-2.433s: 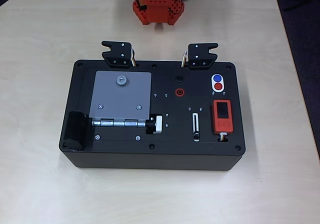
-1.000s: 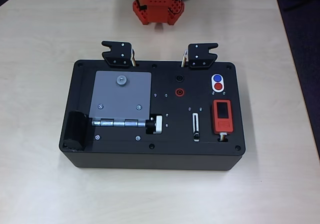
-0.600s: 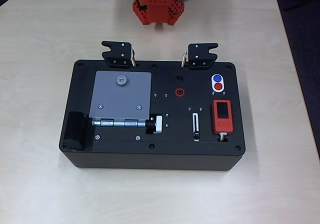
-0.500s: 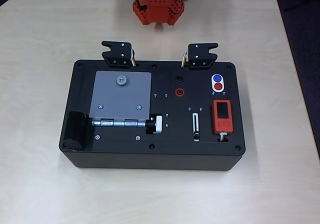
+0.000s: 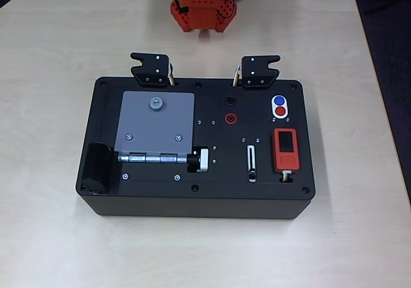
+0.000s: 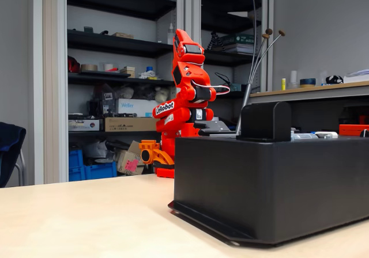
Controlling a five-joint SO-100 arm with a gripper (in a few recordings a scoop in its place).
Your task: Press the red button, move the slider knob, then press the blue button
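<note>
While overhead shows red button (image 5: 280, 112), fixed view shows folded arm (image 6: 183, 91) (gripper (image 6: 149, 152) state unclear).

We are seeing dark shelving (image 6: 109, 45) crowding the back wall, blue crates (image 6: 92, 167) sitting below, a pale wooden table (image 6: 75, 217) stretching across.

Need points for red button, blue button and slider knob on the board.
red button (image 5: 280, 112): overhead view, centre of the disc.
blue button (image 5: 279, 100): overhead view, centre of the disc.
slider knob (image 5: 252, 173): overhead view, black nub at the slot's near end.
</note>
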